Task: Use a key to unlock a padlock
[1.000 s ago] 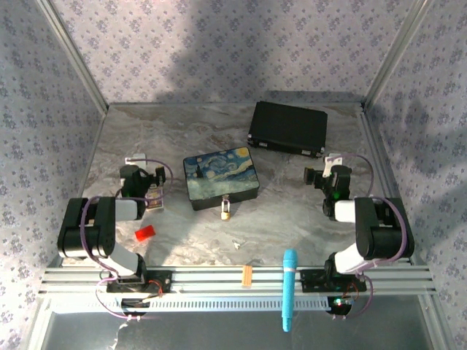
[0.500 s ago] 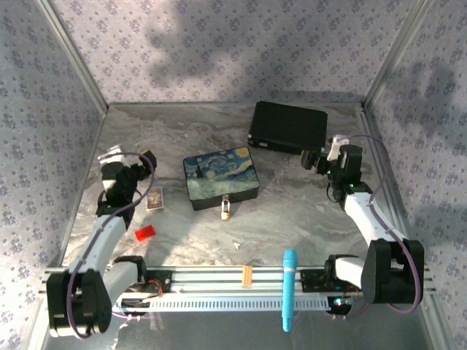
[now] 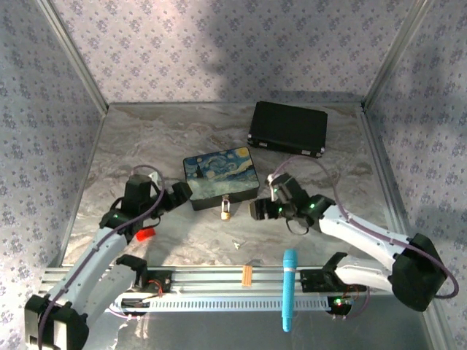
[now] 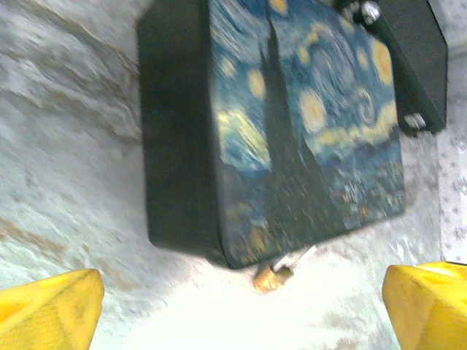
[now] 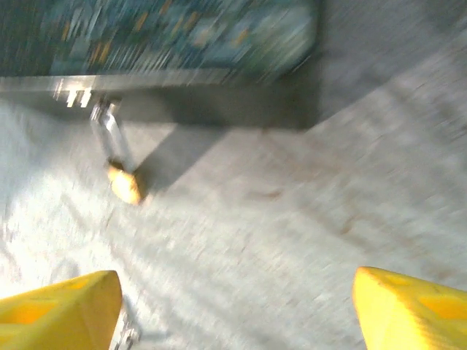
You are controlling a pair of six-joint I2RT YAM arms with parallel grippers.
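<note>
1. The right tool is released. Its yellow fingers stand wide apart with nothing between them, well above the bare tabletop and just to the right of the padlock.
2. The left tool is also spread and empty, and sits at the near left corner of the painted box.
3. The padlock lies on the tabletop against the box's near front face, between the two tools. Its brass body points toward the arm bases and its shackle reaches up to the silver hasp. It looks hooked through the hasp, though blur prevents certainty.
4. The key lies flat on the tabletop, closer to the arm bases and apart from the padlock. Neither tool touches it.
5. The padlock is probably rigid, dense for its size and smooth-sided, so it may slip or swing on the hasp. The best hold is likely across the flat faces of the body, leaving the keyhole end free.
6. The key is probably light, stiff and thin, so it would be hard to lift off the tabletop and could skid when nudged. It should be pinched by its head, with the blade left exposed.
</note>
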